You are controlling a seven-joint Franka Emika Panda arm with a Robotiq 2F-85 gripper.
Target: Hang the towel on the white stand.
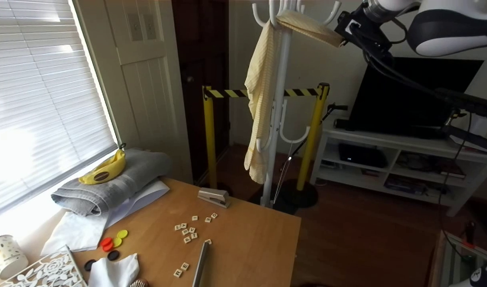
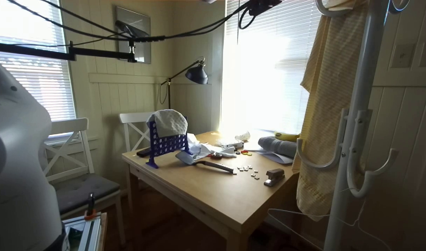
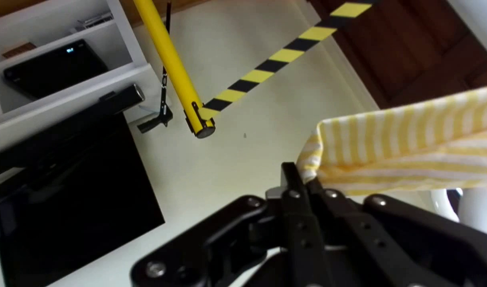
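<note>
Fingers (image 3: 291,175) pinching one end of the towel (image 1: 263,79); it's draped at the upper hooks (image 1: 272,12) of the white stand (image 1: 281,79). Retreating before full release could drag it off.

Silver screws (image 3: 155,269) stud the black pincer (image 3: 304,180)

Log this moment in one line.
hand: shut on towel end | towel: draped across white stand, near top | release: not yet

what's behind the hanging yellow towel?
In an exterior view, black-and-yellow barrier tape runs behind the yellow striped towel and white coat stand. Its covered middle, and anything else there, can't be seen.
</note>
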